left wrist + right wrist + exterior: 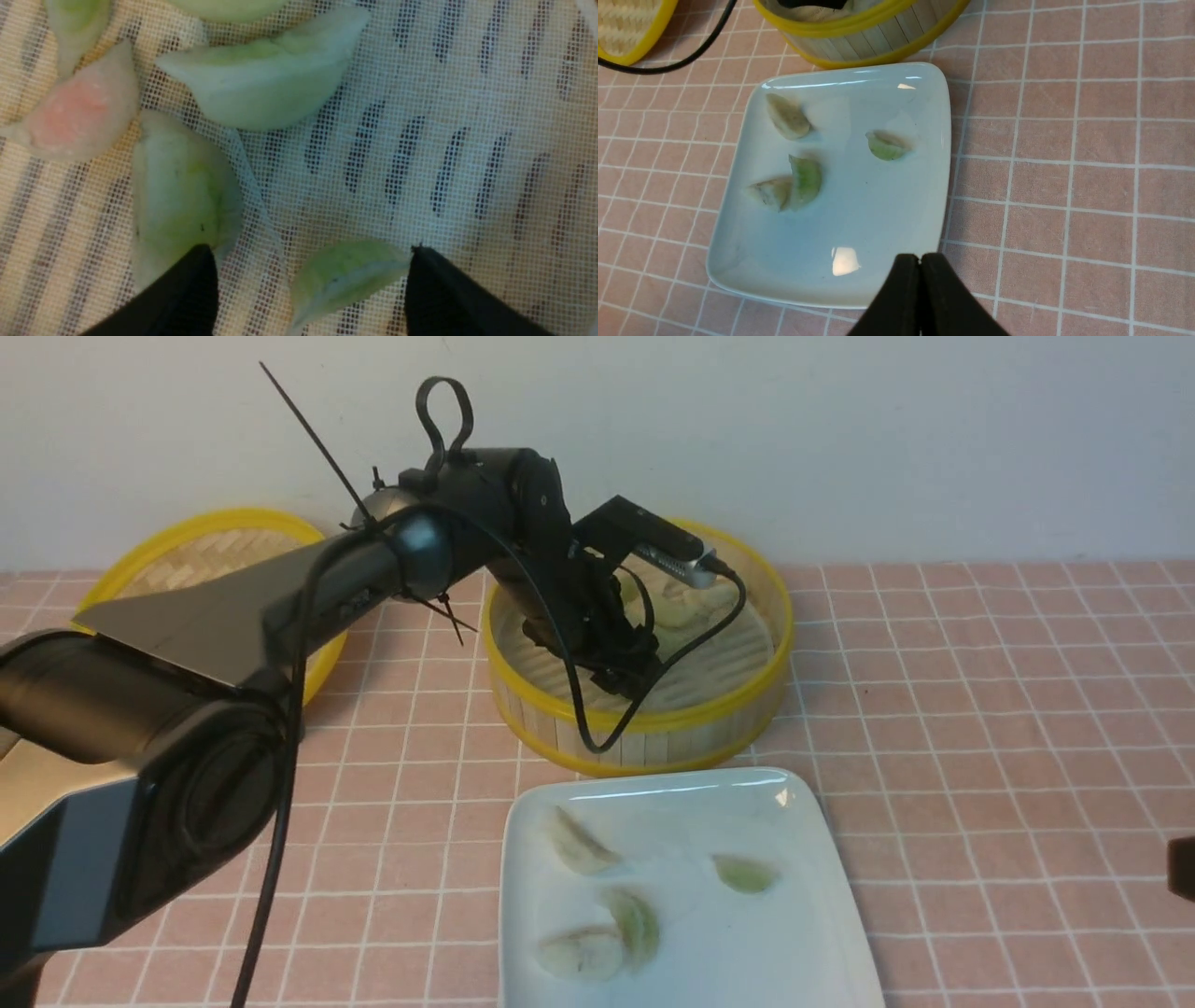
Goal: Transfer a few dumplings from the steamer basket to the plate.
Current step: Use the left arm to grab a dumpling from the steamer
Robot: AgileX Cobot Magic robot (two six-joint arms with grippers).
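Observation:
The steamer basket [653,733] stands at the back centre, and my left gripper [625,663] reaches down into it. In the left wrist view that gripper [309,252] is open. A small green dumpling [345,275] lies on the mesh liner between its fingertips [196,280], and its tip is close to one finger. More dumplings lie nearby: a large green one [182,196], a pale one [261,84] and a pinkish one [79,112]. The white plate [728,971] in front of the basket holds several dumplings [744,875]. My right gripper [920,256] is shut and empty, hovering well to the right of the plate [859,219].
The flat woven lid [215,551] lies at the back left, partly behind my left arm. A black cable [271,859] hangs from that arm over the pink tiled cloth. The right arm shows only as a dark bit [1184,868] at the right edge.

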